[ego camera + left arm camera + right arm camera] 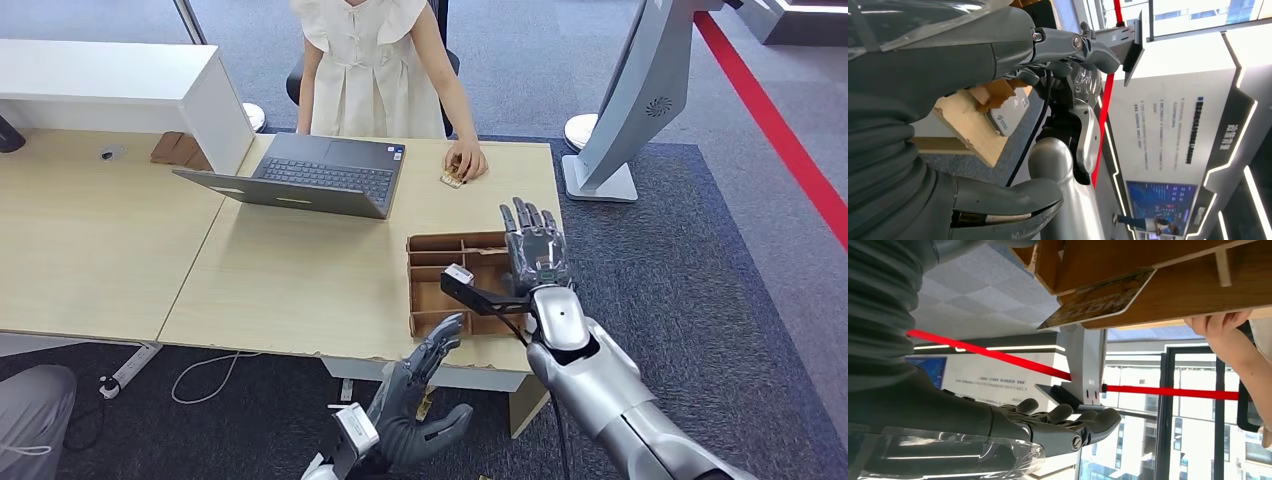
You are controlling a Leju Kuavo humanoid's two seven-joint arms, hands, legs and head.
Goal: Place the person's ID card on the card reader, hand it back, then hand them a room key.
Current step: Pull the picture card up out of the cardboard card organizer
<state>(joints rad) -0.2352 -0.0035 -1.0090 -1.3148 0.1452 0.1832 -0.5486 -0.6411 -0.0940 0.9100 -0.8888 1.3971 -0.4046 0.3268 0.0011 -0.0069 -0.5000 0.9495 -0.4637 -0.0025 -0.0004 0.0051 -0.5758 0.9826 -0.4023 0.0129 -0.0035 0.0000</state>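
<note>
You have the wooden surface (300, 270) in front of you, with an open laptop (310, 175) toward the far side and a person (375, 65) sitting behind it. Near your edge sits a cardboard tray (430, 285) split into compartments, and a small card reader (458, 274) rests beside it. Your right hand (535, 248) hovers above the tray's right side, fingers straight and spread, holding nothing. Your left hand (420, 400) hovers past the near edge, fingers loosely apart and empty. The ID card (453, 180) lies on the far side under the person's hand (466, 162), well apart from yours. I judge you are at the first step: the card is not yet collected. Next, reach the right hand forward to the card and pinch it by an edge.
</note>
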